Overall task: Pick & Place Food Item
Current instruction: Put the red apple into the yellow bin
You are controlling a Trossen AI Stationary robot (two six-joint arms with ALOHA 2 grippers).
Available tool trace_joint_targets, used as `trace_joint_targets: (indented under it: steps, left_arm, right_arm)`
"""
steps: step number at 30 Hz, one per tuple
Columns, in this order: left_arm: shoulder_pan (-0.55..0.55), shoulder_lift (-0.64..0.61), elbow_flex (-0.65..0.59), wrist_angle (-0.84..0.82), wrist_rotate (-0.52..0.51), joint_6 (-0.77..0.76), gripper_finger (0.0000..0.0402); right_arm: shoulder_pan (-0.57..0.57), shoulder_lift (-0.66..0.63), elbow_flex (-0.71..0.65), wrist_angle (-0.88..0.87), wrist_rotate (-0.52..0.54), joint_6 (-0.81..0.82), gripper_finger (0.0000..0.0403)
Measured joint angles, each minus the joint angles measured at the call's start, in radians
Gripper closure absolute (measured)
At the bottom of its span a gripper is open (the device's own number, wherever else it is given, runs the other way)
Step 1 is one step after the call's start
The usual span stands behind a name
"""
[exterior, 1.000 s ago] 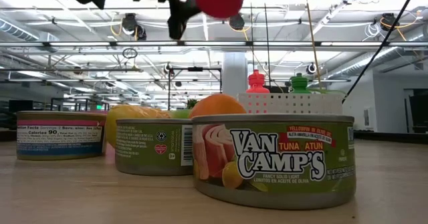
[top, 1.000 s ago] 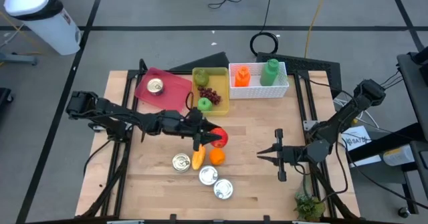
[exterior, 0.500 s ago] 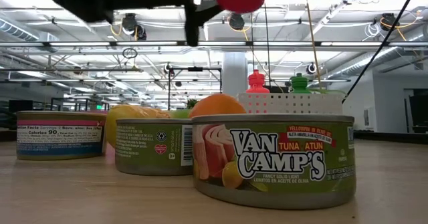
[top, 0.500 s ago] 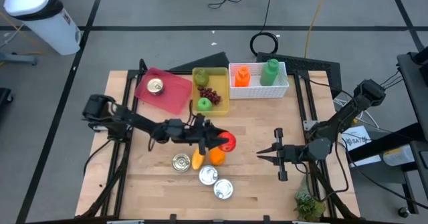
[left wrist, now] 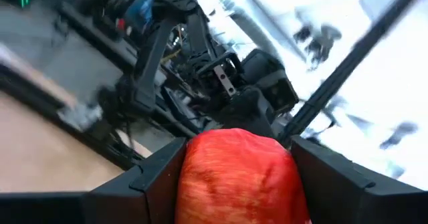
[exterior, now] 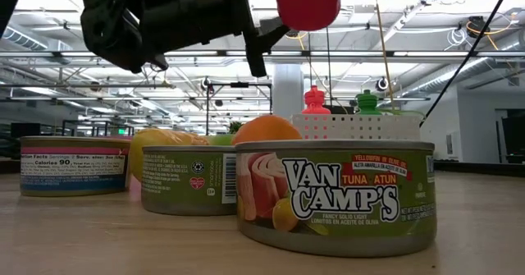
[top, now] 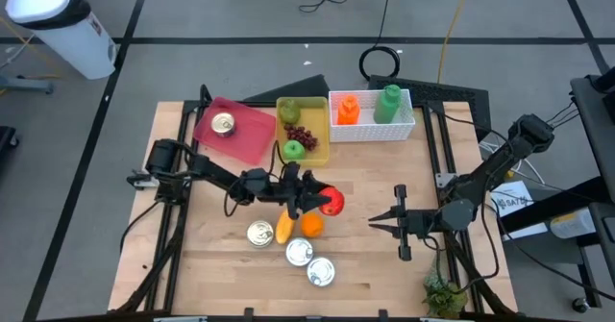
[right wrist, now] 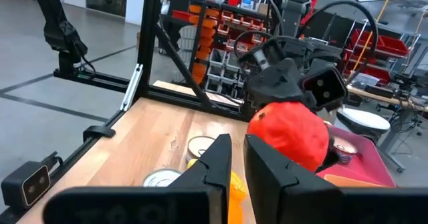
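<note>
between left gripper (top: 327, 203) fingers (aloft): red apple (top: 332, 203)

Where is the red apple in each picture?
High view: red apple in the left gripper, above the orange.
Low view: apple at the top, in mid-air over the orange.
Left wrist view: apple between the jaws.
Right wrist view: apple centre-right.
Shared landmark: the orange.
</note>
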Motion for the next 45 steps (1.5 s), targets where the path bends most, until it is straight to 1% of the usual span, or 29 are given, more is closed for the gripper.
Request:
trace_joint_targets:
  steps: [2, 3, 5, 6, 7, 9, 10, 11, 14, 16, 18, 20, 22, 24, 26, 27, 29, 31, 33, 37, 39, 42, 45]
  left_arm:
    - [-0.007, -0.004, 0.0, -0.006, 0.019, 0.162, 0.0151]
    - [-0.014, -0.005, 0.0, -0.007, 0.034, 0.28, 0.0151]
    - [-0.041, -0.005, 0.0, -0.011, 0.058, 0.567, 0.0151]
    - [-0.061, -0.005, 0.0, -0.025, 0.052, 0.72, 0.0151]
    - [-0.082, -0.005, 0.0, -0.045, 0.021, 0.883, 0.0151]
    - [-0.126, -0.005, 0.0, -0.095, -0.094, 1.189, 0.0151]
    - [-0.145, -0.005, 0.0, -0.12, -0.162, 1.314, 0.0151]
    - [-0.16, -0.006, 0.004, -0.145, -0.227, 1.405, 0.0151]
    - [-0.199, -0.019, 0.041, -0.239, -0.425, 1.524, 0.0151]
    - [-0.229, -0.021, 0.077, -0.323, -0.538, 1.663, 0.0151]
    - [-0.256, -0.02, 0.12, -0.445, -0.622, 1.82, 0.0151]
    - [-0.277, -0.018, 0.175, -0.564, -0.705, 1.926, 0.0151]
    - [-0.295, -0.019, 0.225, -0.646, -0.777, 2.024, 0.0151]
    - [-0.308, -0.019, 0.258, -0.695, -0.811, 2.099, 0.0151]
    - [-0.321, -0.019, 0.276, -0.703, -0.818, 2.142, 0.0151]
    - [-0.326, -0.019, 0.282, -0.697, -0.817, 2.15, 0.0151]
    - [-0.336, -0.019, 0.29, -0.67, -0.817, 2.168, 0.0151]
    - [-0.342, -0.019, 0.291, -0.659, -0.816, 2.182, 0.0151]
    - [-0.342, -0.019, 0.291, -0.66, -0.812, 2.18, 0.0151]
    - [-0.341, -0.019, 0.291, -0.658, -0.809, 2.164, 0.0151]
    - [-0.338, -0.019, 0.291, -0.658, -0.809, 2.148, 0.0151]
    - [-0.332, -0.019, 0.291, -0.658, -0.81, 2.131, 0.0151]
    - [-0.327, -0.019, 0.29, -0.661, -0.809, 2.129, 0.0151]
  right_arm:
    - [0.0, 0.0, 0.0, -0.004, 0.0, 0.0, 0.0371]
    - [0.0, 0.0, 0.0, -0.008, 0.0, 0.0, 0.0371]
    - [0.0, 0.0, 0.0, -0.019, 0.0, 0.0, 0.0371]
    - [0.0, 0.0, 0.0, -0.022, 0.0, 0.0, 0.0371]
    - [0.0, 0.0, 0.0, -0.022, 0.0, 0.0, 0.0371]
    - [0.0, 0.0, 0.0, -0.022, 0.0, 0.002, 0.0371]
    - [0.0, 0.0, 0.0, -0.022, 0.0, 0.002, 0.0371]
    - [0.0, 0.0, 0.0, -0.022, 0.0, 0.001, 0.0371]
    - [-0.001, 0.0, 0.0, -0.029, 0.001, -0.048, 0.0371]
    - [-0.006, 0.0, 0.0, -0.063, 0.001, -0.121, 0.0371]
    - [-0.013, 0.0, 0.0, -0.103, 0.005, -0.128, 0.0371]
    - [-0.034, 0.0, -0.001, -0.132, 0.006, -0.068, 0.0371]
    - [-0.077, 0.0, -0.015, -0.123, 0.009, 0.061, 0.0371]
    - [-0.138, 0.0, -0.034, -0.112, 0.026, 0.189, 0.0367]
    - [-0.202, 0.0, -0.061, -0.109, -0.011, 0.26, 0.0353]
    - [-0.234, 0.006, -0.075, -0.103, -0.06, 0.296, 0.0341]
    - [-0.299, 0.029, -0.1, -0.051, -0.204, 0.361, 0.0306]
    - [-0.35, 0.065, -0.123, 0.045, -0.334, 0.406, 0.0261]
    - [-0.381, 0.117, -0.135, 0.161, -0.411, 0.406, 0.021]
    - [-0.39, 0.229, -0.137, 0.397, -0.42, 0.294, 0.0108]
    - [-0.39, 0.289, -0.137, 0.52, -0.423, 0.258, 0.007]
    - [-0.39, 0.376, -0.13, 0.654, -0.448, 0.238, 0.0032]
    - [-0.395, 0.443, -0.094, 0.676, -0.434, 0.237, 0.0015]
